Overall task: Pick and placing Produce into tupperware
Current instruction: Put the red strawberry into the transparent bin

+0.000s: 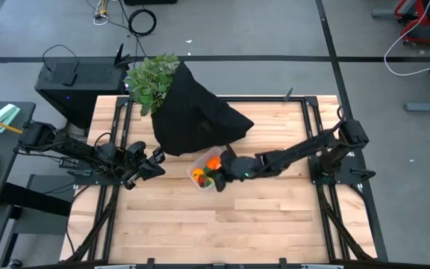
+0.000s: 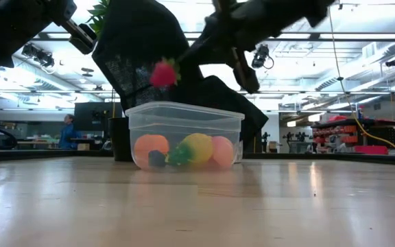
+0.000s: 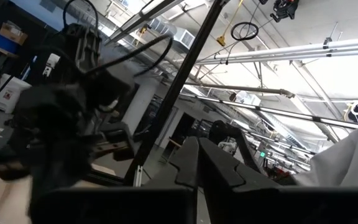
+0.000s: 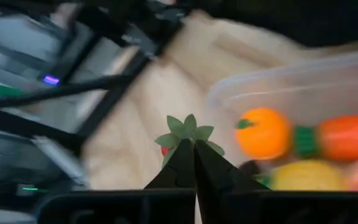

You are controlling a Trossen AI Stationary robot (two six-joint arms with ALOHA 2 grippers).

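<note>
Right gripper (image 4: pixel 194 163) is positioned over the tupperware (image 2: pixel 184 113), fingers pinched on the green leafy top of a small red berry (image 2: pixel 164 73). In the low view the berry hangs above the container's rim, toward its left side as seen there; whether it is fully inside the rim line cannot be told from that angle. In the high view the gripper (image 1: pixel 230 166) is seen at the container's right edge.

Already in the tupperware (image 1: pixel 200 166): orange ball (image 4: pixel 263 133), carrot (image 4: pixel 347 138), yellow piece (image 2: pixel 196 147), pink-red fruit (image 2: pixel 222 151), a dark berry (image 2: pixel 157 158). Container sits on the wooden table (image 1: pixel 275 224), just in front of the black cloth heap (image 1: pixel 192 112).

Left gripper (image 1: pixel 154 163) is parked left of the container, fingers pressed together, nothing held.

Risks, judged from here:
- Grip is only on the thin leaf tuft, so the berry could slip out early if the arm is jerked.
- If released too near the rim, the berry may be bounced off the edge or off the pieces already inside and rolled onto the table.
- The container is light and unrestrained; it could be pushed or tipped if clipped by the fingers on descent or retreat.
- The cloth heap is close behind the wrist; a snag is possible on withdrawal.
</note>
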